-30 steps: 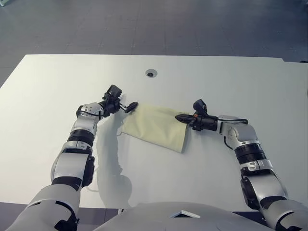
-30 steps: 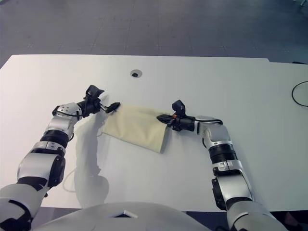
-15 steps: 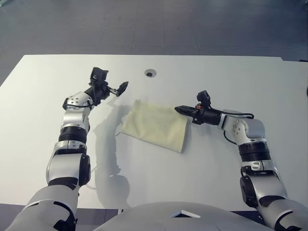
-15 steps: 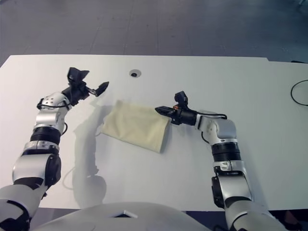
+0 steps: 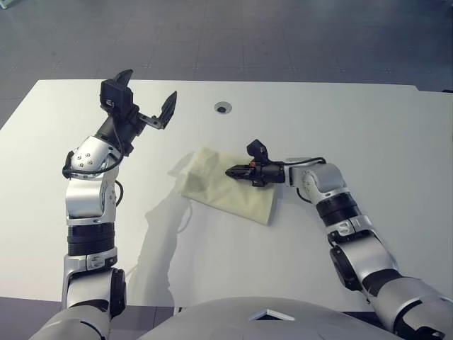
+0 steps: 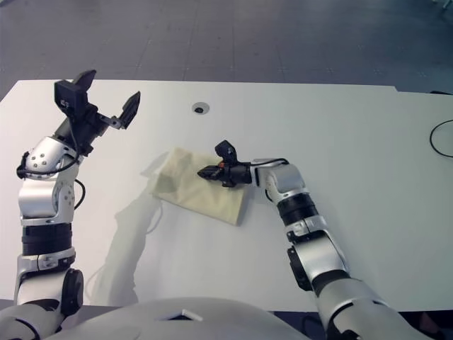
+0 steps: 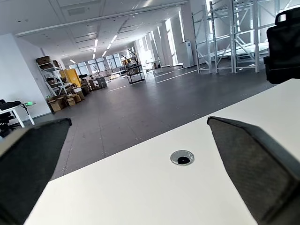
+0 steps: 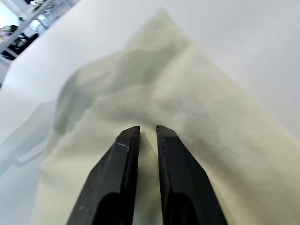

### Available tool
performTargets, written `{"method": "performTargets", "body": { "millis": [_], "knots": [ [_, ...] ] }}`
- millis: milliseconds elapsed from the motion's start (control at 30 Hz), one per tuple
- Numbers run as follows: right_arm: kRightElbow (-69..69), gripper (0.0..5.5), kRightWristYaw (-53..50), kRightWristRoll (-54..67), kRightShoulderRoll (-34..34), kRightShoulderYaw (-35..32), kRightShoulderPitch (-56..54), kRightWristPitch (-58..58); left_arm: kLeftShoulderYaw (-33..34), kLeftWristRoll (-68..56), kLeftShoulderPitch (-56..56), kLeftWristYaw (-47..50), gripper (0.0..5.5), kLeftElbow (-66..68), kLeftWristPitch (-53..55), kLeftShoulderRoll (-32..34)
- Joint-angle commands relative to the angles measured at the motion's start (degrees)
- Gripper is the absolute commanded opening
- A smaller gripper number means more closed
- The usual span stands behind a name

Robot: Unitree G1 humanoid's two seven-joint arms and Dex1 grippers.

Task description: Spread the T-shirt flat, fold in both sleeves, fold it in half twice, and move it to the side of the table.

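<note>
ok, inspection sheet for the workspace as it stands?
surface: white table, one round hole near the far edge.
job's things: shirt folded into a small packet, lying mid-table, not at the side.
clutter: nothing seen.
grippers: left gripper raised well above the table, open, holding nothing. Right gripper low over the shirt's top, fingers almost together, nothing between them; contact with the cloth cannot be told.
cables: black cable looping on the table at the right edge.
surroundings: dark tiled floor beyond the table; hall with metal racks behind.
</note>
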Motion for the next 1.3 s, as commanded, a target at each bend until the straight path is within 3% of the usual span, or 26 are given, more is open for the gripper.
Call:
{"method": "performTargets", "body": {
  "millis": [33,233,400,700,800,933,1067,1300],
  "knots": [
    [8.41,1.35,-5.47,-0.45,-2.28,-5.98,-1.09,0.82,-1.2,1.22,-0.88,1.17,5.4,-0.54,0.11,-0.39],
    [14.57,2.09,-13.74,-7.31,-8.96,-7.28,1.86,-10.04,-2.16,2.97,-0.82,3.24,5.4,-0.07,-1.39,-0.64],
    [15.95,2.74,-24.37,-9.49,-13.61,-12.3,5.04,-16.15,-3.27,4.89,-0.37,5.8,5.4,0.0,-2.19,-1.65],
    [12.75,4.13,-34.97,-11.35,-15.34,-16.63,8.96,-18.56,-4.23,6.89,2.07,8.48,5.4,-0.8,-2.5,-3.37],
    [8.4,4.71,-37.34,-10.95,-15.13,-18.38,9.6,-18.75,-3.92,7.13,1.72,8.68,5.4,-0.08,-2.87,-3.21],
    [-7.22,5.3,-41.0,-7.39,-12.54,-22.71,11.1,-17.02,-3.46,7.54,0.97,9.99,5.4,0.41,-3.78,-3.64],
    [-25.76,5.37,-39.81,-3.73,-6.79,-21.35,15.76,-17.96,-3.59,8.88,3.74,12.12,5.4,-3.02,-5.02,-4.22],
    [-37.17,5.17,-42.06,-18.35,-4.56,-9.75,30.99,-35.45,-5.72,14.61,11.72,16.8,5.4,-7.81,-8.25,-6.6]
  ]
}}
